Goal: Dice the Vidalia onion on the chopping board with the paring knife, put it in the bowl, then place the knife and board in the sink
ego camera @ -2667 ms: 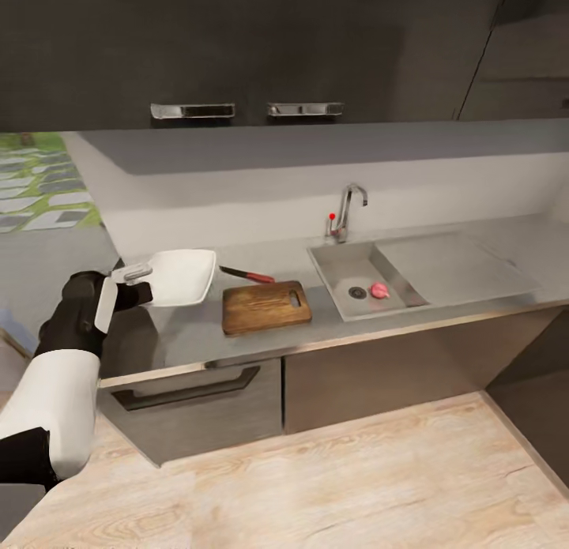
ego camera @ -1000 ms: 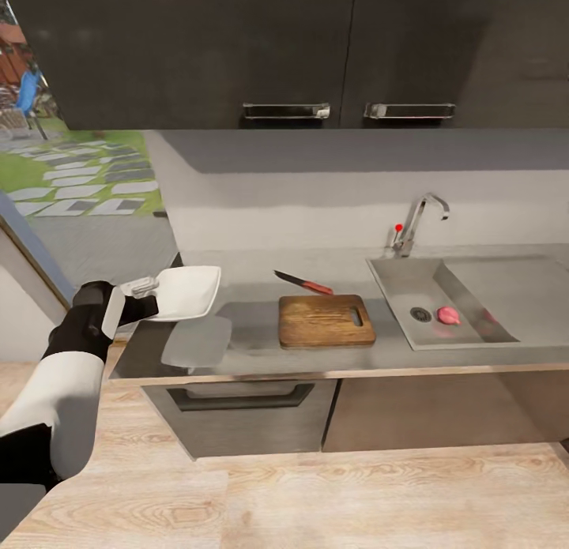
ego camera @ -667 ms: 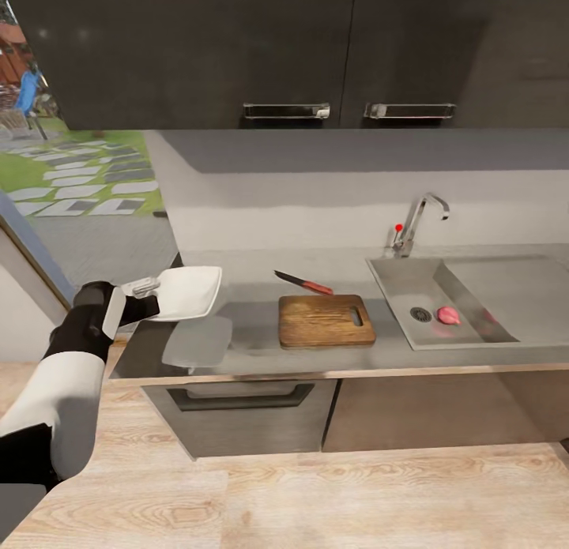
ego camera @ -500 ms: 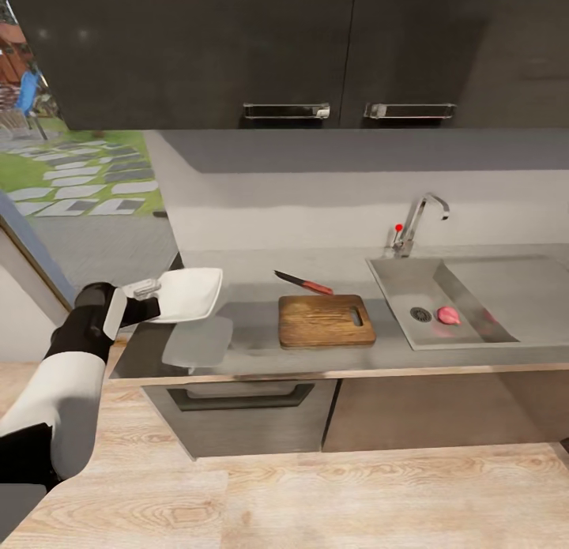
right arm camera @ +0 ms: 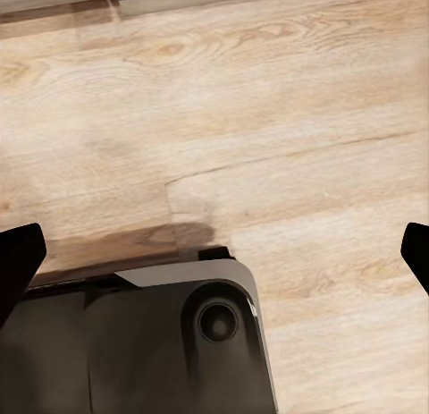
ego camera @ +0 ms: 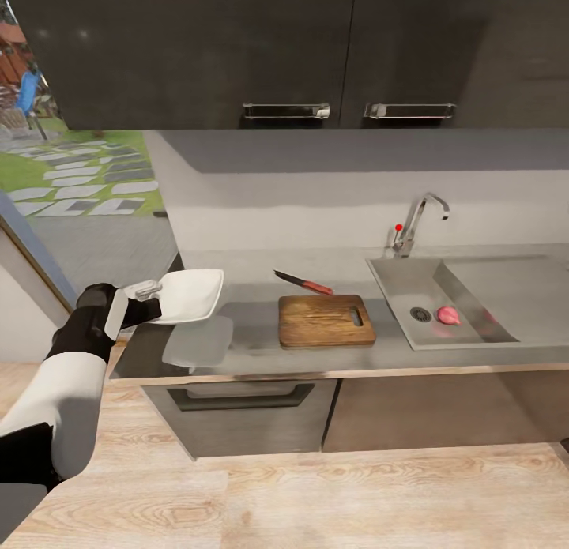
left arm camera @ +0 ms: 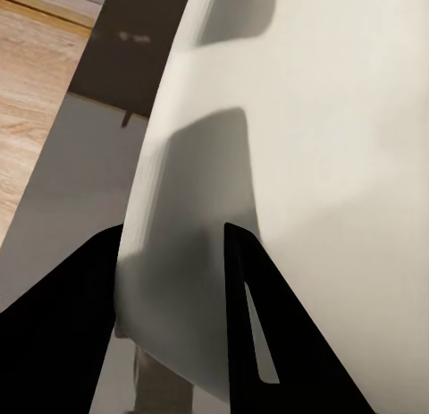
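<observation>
My left gripper is shut on the rim of the white bowl, holding it a little above the left end of the countertop. In the left wrist view the bowl sits between the dark fingers. The chopping board lies flat mid-counter, with the red-handled paring knife just behind it. The pinkish Vidalia onion rests in the sink beside the drain. My right gripper hangs open above the wood floor, its fingertips far apart.
A chrome tap stands behind the sink and a drainboard extends to its right. Dark wall cabinets hang overhead. The counter's left end borders an opening to outdoors. My dark base is below the right gripper.
The camera has swung since the earliest frame, shifting the whole scene rightward. Over the last second the held bowl has crept slightly to the right; the board, knife and onion are unmoved.
</observation>
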